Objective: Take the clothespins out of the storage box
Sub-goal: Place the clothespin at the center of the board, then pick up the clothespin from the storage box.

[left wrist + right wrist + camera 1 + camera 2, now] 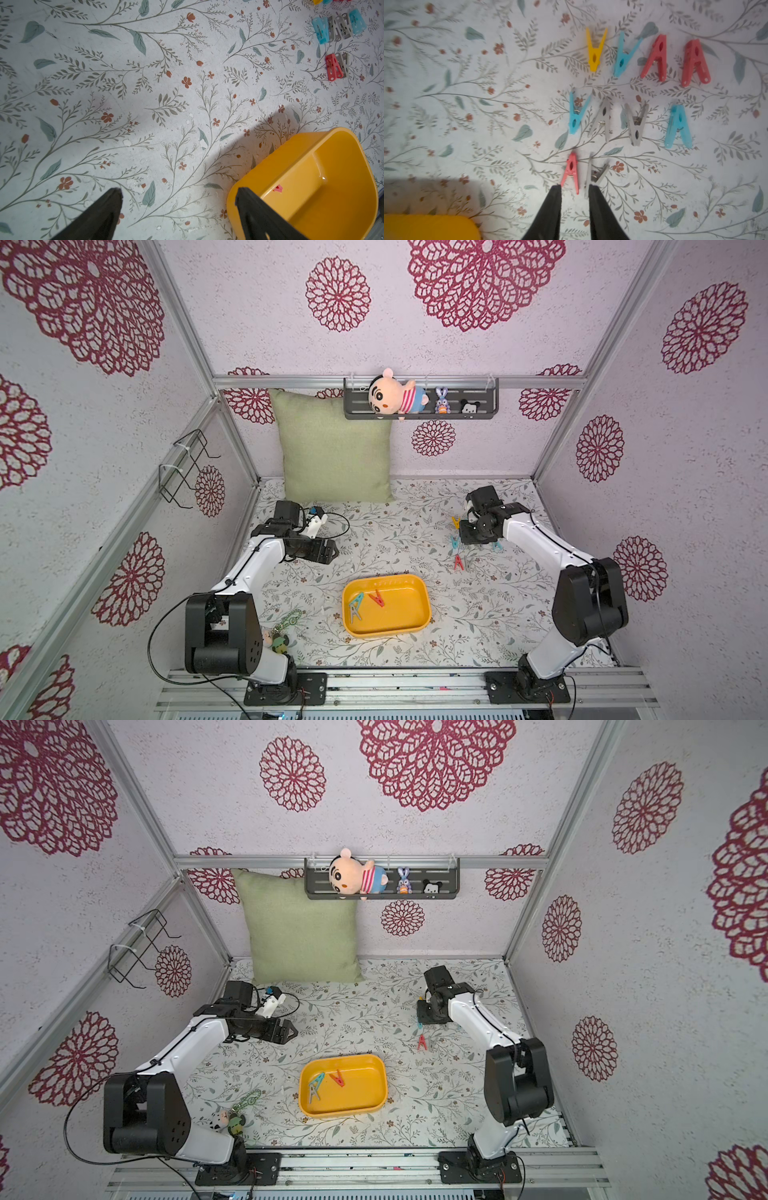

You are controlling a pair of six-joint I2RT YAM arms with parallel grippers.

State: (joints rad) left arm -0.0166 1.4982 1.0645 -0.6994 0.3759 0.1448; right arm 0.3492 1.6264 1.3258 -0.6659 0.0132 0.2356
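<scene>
**Three clothespins (357, 600) lying in the storage box (405, 614), ten spread out on the bench (395, 539)**

On the left, the left gripper (332, 551) is hovering over bare bench, well apart from the box. Its jaws are standing wide apart and holding nothing, and only the floral surface is showing between its fingertips (112, 207). Near that arm's base, a green-chained keychain charm (291, 620) is lying on the bench.

In the near middle, the yellow storage box is sitting flat. A teal clothespin (318, 1080) and a grey clothespin (313, 1094) are lying against each other in its left half, and a red clothespin (337, 1078) is lying just to their right.

Farther right and farther back, ten clothespins are lying in three rows. The far row is running yellow (595, 52), teal (623, 60), red (656, 58), red (695, 62). The middle row is running teal (576, 116), grey (602, 120), grey (636, 126), teal (678, 126). The near row is holding a red one (571, 172) and a grey one (596, 174).

The right gripper (575, 187) is pointing down over this group, its jaws a little apart and pinching nothing. The near row's two pegs are lying at its fingertips (554, 207).
</scene>
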